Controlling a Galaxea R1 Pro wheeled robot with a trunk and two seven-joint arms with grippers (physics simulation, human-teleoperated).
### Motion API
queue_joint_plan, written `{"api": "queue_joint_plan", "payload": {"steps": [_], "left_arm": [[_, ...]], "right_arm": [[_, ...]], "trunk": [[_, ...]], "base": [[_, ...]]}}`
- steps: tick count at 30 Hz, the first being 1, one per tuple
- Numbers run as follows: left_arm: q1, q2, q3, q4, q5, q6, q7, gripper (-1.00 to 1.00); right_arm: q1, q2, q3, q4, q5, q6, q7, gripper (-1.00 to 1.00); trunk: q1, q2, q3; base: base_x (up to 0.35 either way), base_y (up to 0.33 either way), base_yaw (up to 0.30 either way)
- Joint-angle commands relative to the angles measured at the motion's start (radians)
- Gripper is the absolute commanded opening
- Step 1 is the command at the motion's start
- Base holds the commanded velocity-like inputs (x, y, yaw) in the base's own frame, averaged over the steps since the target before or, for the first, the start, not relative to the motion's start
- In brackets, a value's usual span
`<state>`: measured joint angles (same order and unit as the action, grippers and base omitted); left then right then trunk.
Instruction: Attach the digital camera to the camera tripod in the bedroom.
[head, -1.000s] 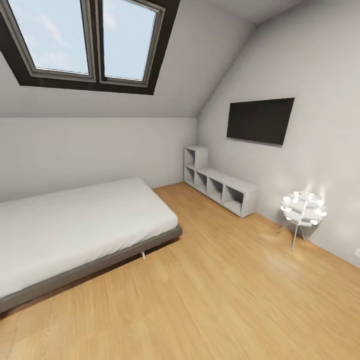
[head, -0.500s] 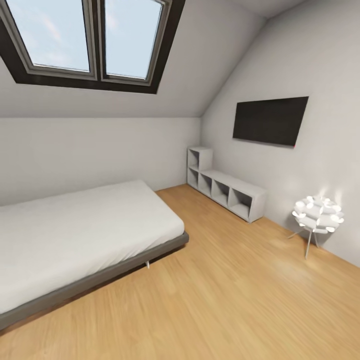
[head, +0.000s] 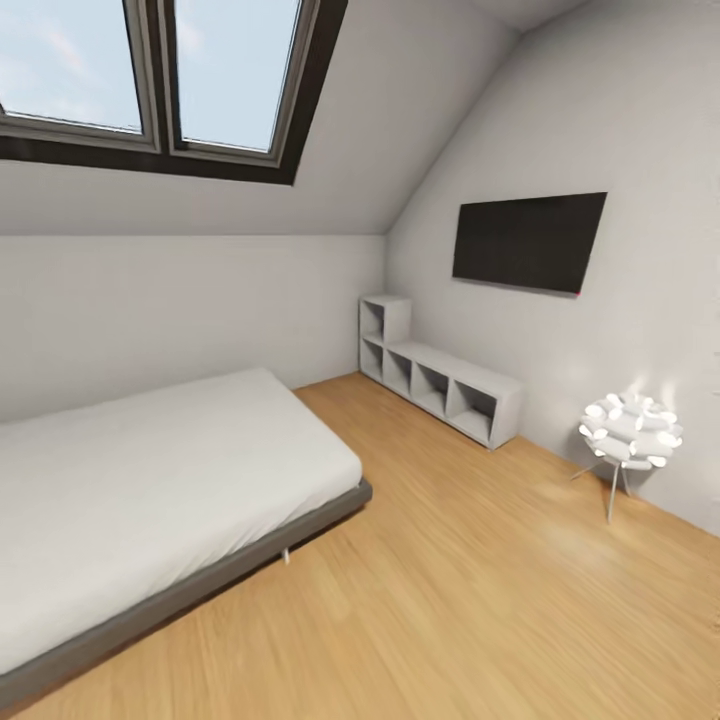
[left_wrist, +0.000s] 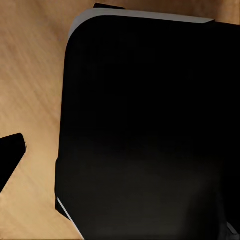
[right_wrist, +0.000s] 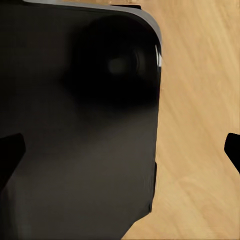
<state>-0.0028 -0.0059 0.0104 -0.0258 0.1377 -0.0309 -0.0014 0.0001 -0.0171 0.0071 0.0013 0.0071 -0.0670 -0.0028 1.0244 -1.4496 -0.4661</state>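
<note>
The digital camera and the camera tripod are out of view. The head view looks into the bedroom, with its light wood floor (head: 480, 610) and pale grey walls. In the right wrist view my right gripper (right_wrist: 120, 152) is open, with one dark fingertip (right_wrist: 10, 155) at each side edge and nothing between them. Behind it are the robot's black base (right_wrist: 75, 125) and floor planks. In the left wrist view my left gripper (left_wrist: 120, 155) shows one fingertip (left_wrist: 10, 155) far out at the edge. The other fingertip is lost against the black base (left_wrist: 145, 125).
A low bed (head: 150, 480) with a white mattress and dark frame fills the left. Grey cube shelving (head: 440, 382) runs along the right wall under a black wall screen (head: 528, 240). A lit white lamp (head: 632, 432) on thin legs stands at the right. Skylight windows (head: 150, 70) are overhead.
The whole head view has shifted: the skylight sits higher and further left, and the shelving and lamp have slid slightly left. That is my camera moving; nothing in the room has moved.
</note>
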Motion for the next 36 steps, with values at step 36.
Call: {"api": "queue_joint_plan", "payload": {"steps": [36], "left_arm": [[0.000,-0.002,0.000,0.001,0.008,-0.003,0.004,1.00]], "right_arm": [[0.000,-0.001,0.002,0.000,0.001,-0.002,0.001,1.00]], "trunk": [[0.001,0.000,-0.001]], "base": [[0.310,0.159,-0.245]]}}
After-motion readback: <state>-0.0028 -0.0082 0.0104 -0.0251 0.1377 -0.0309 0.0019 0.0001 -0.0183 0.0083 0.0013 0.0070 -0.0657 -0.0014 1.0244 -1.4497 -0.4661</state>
